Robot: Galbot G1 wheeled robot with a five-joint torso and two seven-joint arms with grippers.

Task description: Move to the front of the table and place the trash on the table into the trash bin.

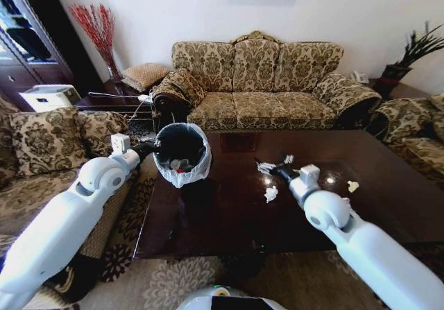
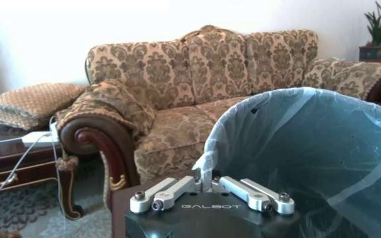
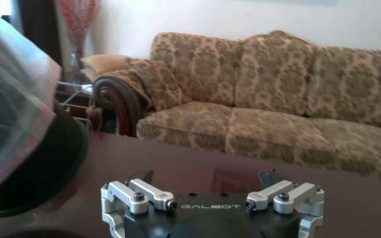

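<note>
The trash bin (image 1: 182, 135), black with a translucent bag (image 2: 296, 148), hangs tilted over the left end of the dark glossy table (image 1: 222, 220), with some scraps inside. My left gripper (image 1: 148, 148) is shut on its rim (image 2: 207, 174). My right gripper (image 1: 272, 168) hovers low over the table's middle, open (image 3: 204, 179) with nothing between its fingers; the bin (image 3: 35, 163) is close beside it. Trash lies around it: a white paper wad (image 1: 270, 194) and another wad (image 1: 353, 185) farther right.
A patterned sofa (image 1: 267, 81) stands behind the table, with armchairs at the left (image 1: 41, 150) and right (image 1: 416, 136). A side table (image 1: 114, 100) with cables and a cushion is at the back left. A patterned rug lies under the table.
</note>
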